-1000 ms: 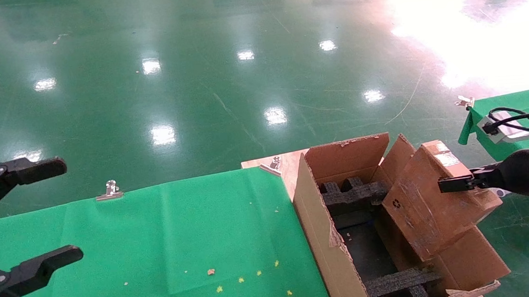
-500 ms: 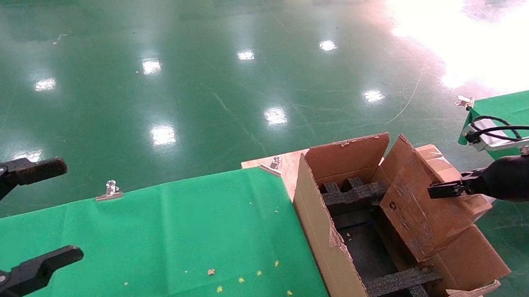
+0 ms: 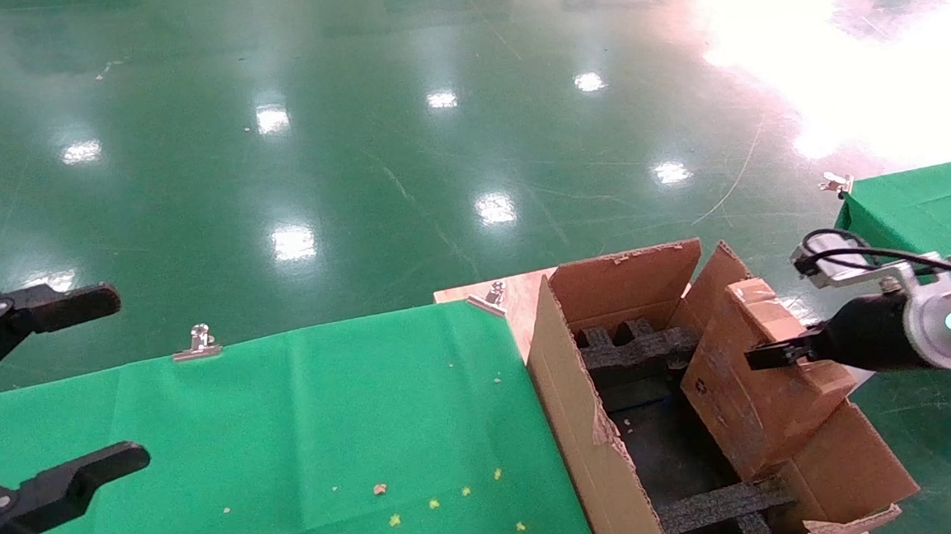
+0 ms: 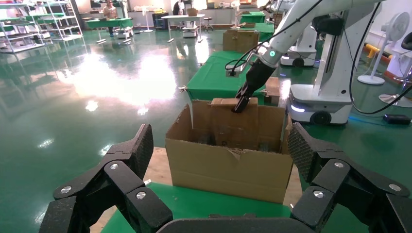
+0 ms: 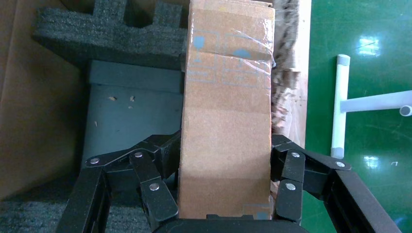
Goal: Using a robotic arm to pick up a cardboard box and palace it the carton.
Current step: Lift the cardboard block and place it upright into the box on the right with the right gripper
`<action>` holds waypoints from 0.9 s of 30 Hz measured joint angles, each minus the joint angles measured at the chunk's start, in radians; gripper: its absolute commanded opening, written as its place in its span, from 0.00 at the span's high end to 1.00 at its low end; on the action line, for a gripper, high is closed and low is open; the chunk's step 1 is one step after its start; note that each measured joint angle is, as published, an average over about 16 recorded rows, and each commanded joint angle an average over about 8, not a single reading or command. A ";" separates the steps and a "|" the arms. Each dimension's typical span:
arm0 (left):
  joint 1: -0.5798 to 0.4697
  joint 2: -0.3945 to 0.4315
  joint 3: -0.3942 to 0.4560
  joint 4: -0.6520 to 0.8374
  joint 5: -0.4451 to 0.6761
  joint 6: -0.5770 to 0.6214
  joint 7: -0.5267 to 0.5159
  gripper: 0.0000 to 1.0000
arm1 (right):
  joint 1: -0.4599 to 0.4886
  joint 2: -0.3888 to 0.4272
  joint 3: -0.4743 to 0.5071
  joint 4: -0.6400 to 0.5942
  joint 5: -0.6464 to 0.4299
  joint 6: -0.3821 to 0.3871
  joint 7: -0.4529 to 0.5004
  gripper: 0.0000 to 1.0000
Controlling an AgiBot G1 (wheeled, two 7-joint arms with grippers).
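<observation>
Gripping the box [image 3: 759,382] between its two black fingers [image 5: 155,179], the right gripper [image 3: 770,356] held it tilted over the right side of the carton [image 3: 586,450], with the lower end already below the carton's rim. In the right wrist view the fingers pressed against both long faces of the box, with its taped end pointing away toward the foam inserts [image 5: 111,34] and the dark floor of the carton beneath. From the left wrist view the box stood half sunk behind the carton's near wall, the robotic arm [image 4: 291,29] reaching down to it from above.

The step in hand was the placing: the box was inside the carton's mouth but not yet seated. The next move likely called for lowering it further into the gap between the foam pieces, levelling the tilt so no corner caught on foam or on the right flap [image 3: 851,463], and only then parting the fingers.

The left gripper [image 3: 42,409] hung idle with its jaws wide apart at the left edge of the green cloth [image 3: 287,427], well apart from the carton.
</observation>
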 measured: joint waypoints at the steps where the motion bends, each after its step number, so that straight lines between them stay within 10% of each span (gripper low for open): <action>1: 0.000 0.000 0.000 0.000 0.000 0.000 0.000 0.00 | -0.005 -0.007 -0.003 -0.002 -0.004 0.004 0.006 1.00; 27: 0.000 0.000 0.000 0.000 0.000 0.000 0.000 0.00 | -0.162 -0.159 -0.027 -0.164 0.058 0.106 -0.015 1.00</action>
